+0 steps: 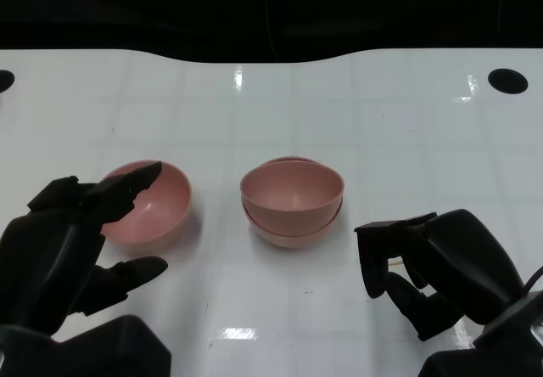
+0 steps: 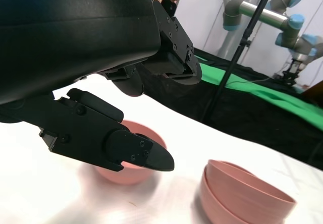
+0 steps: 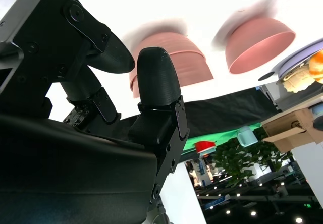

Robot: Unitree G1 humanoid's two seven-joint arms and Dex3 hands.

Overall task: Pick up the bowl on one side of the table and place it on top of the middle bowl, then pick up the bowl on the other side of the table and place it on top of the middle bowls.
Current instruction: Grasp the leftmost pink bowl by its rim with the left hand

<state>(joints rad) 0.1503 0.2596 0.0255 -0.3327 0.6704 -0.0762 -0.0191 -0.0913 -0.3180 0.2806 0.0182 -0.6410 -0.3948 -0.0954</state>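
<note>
Two pink bowls are stacked in the middle point(image 1: 293, 199) of the white table point(image 1: 382, 139), the upper one nested in the lower. A single pink bowl point(image 1: 153, 205) sits upright to their left. My left hand point(image 1: 72, 241) hovers at that bowl's near-left side with fingers spread, one fingertip over the rim and the thumb lower down, holding nothing. In the left wrist view the single bowl point(image 2: 126, 173) lies just beyond a fingertip point(image 2: 151, 156), with the stack point(image 2: 242, 193) off to the side. My right hand point(image 1: 441, 262) is right of the stack, empty, fingers closed.
Dark round holes mark the table's back right point(image 1: 507, 80) and back left point(image 1: 4, 80) corners. A black backdrop runs behind the far edge. The left wrist view shows grey robot arms point(image 2: 262, 12) and a green cloth point(image 2: 262, 90) beyond the table.
</note>
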